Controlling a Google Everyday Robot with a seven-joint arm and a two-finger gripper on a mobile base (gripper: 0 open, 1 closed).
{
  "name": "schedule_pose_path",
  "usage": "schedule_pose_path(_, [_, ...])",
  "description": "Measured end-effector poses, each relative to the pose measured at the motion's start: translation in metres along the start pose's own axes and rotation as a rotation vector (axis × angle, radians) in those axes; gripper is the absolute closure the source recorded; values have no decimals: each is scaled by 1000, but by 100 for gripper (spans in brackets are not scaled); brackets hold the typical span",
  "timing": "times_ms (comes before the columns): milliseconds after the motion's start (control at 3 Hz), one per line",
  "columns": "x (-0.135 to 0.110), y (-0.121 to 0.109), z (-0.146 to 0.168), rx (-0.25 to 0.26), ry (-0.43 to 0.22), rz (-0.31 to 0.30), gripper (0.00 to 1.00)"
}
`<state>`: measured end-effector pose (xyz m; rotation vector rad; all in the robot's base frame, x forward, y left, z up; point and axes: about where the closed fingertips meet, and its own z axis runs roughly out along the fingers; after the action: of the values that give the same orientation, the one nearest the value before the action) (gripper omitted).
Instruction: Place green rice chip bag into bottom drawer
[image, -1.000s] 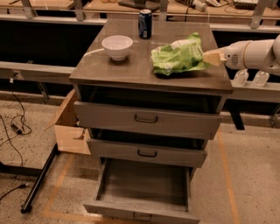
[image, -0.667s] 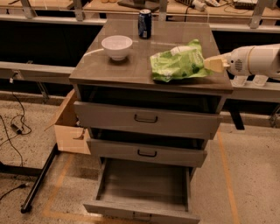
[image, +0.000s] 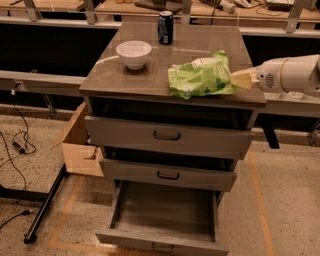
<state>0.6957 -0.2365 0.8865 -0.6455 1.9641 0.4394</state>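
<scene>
The green rice chip bag (image: 201, 78) lies at the front right of the cabinet top (image: 130, 80), its front edge reaching the top's front rim. My gripper (image: 237, 79) comes in from the right on a white arm (image: 290, 75). Its pale fingers are opening at the bag's right end. The bottom drawer (image: 165, 215) is pulled wide open below, with a plain grey interior and nothing in it. The two upper drawers with dark bar handles stand slightly ajar.
A white bowl (image: 133, 53) sits on the top at the left and a blue can (image: 165, 27) at the back. A cardboard box (image: 80, 145) stands left of the cabinet. Cables (image: 17, 145) and a black stand leg (image: 45, 207) lie on the floor at left.
The gripper and the bag have moved together toward the front edge of the cabinet top. The drawers, bowl and can have not moved.
</scene>
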Motion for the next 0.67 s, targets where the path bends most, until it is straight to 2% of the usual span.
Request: schedule_pose_path(667, [0,3,0,22,-1,5,12])
